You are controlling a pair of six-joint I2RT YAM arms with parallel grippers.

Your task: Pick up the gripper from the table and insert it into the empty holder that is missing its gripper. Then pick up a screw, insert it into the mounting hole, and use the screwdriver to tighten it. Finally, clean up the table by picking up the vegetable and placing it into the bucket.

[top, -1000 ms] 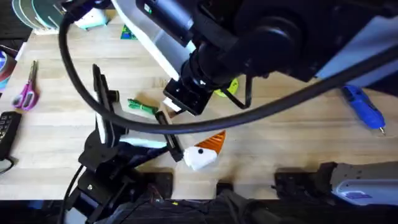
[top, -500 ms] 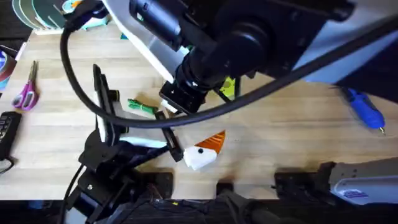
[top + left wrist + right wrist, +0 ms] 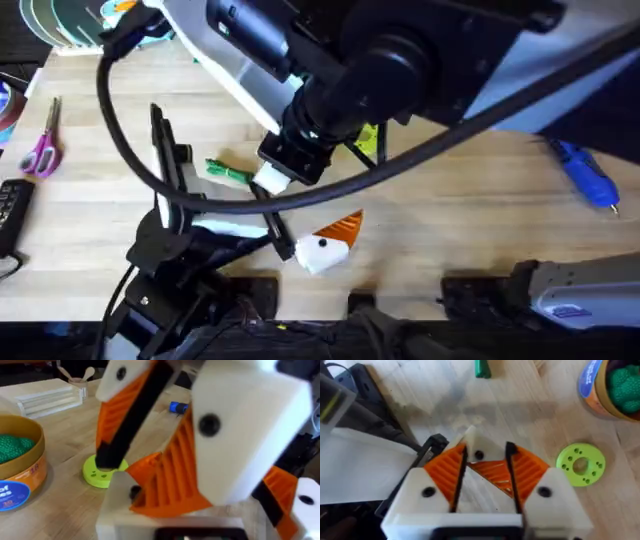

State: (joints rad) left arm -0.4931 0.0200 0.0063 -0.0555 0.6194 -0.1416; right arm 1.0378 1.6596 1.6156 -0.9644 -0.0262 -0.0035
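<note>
Pink scissors (image 3: 41, 150) lie at the counter's (image 3: 480, 215) nine o'clock. The vegetable (image 3: 228, 172) lies left of centre. Just at its three o'clock hangs the right pincer (image 3: 284, 170), fingers parted, its dark arm hiding the far middle. At that pincer's five o'clock is the orange left pincer (image 3: 318, 256); whether that one is clenched I cannot tell. The screwdriver (image 3: 586, 173) lies at three o'clock.

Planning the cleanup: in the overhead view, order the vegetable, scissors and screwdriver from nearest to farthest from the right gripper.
From the right gripper:
1. vegetable, close beside it, toward the table's left side.
2. scissors, near the table's left edge.
3. screwdriver, far over on the table's right side.
</note>
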